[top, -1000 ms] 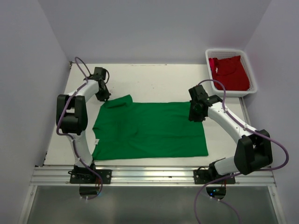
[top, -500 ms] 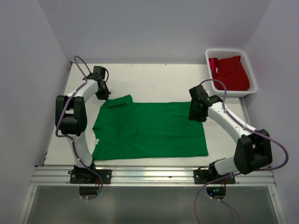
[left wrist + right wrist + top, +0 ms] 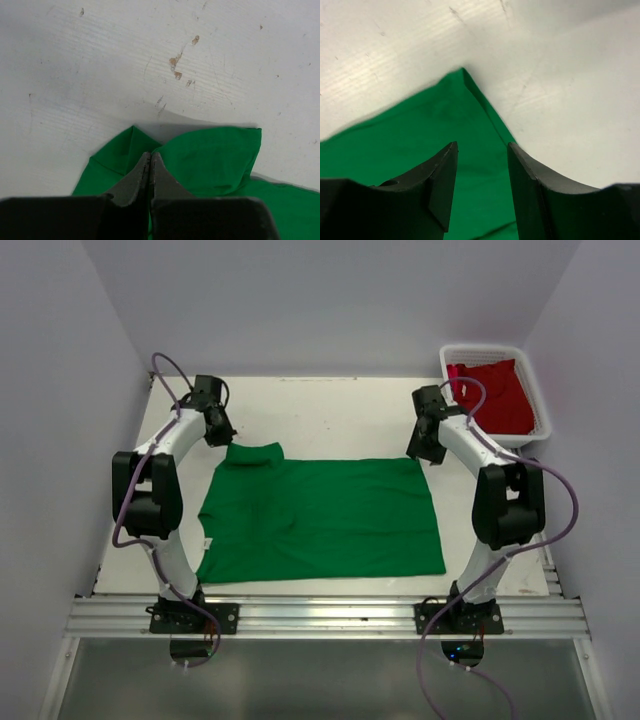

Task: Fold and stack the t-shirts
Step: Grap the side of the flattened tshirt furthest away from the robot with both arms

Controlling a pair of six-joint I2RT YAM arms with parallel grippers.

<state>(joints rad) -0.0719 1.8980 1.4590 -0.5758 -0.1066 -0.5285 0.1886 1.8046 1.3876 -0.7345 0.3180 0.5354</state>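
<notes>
The green t-shirt (image 3: 320, 515) lies spread flat on the white table, with a sleeve at its far left corner. My left gripper (image 3: 226, 438) is at that sleeve. In the left wrist view the gripper (image 3: 150, 155) has its jaws pressed together on the sleeve's fold (image 3: 215, 155), which is lifted a little and casts a shadow. My right gripper (image 3: 424, 452) hovers over the shirt's far right corner. In the right wrist view it (image 3: 481, 145) is open with green cloth (image 3: 420, 135) below the gap. The red t-shirt (image 3: 495, 395) lies crumpled in the basket.
The white mesh basket (image 3: 541, 405) stands at the far right corner of the table (image 3: 330, 410). Grey walls close in on the left, back and right. The metal rail (image 3: 320, 615) with both arm bases runs along the near edge.
The right gripper moved from the shirt's right edge toward the far right corner. The left gripper rose slightly, and the sleeve has turned from tilted to flatter.
</notes>
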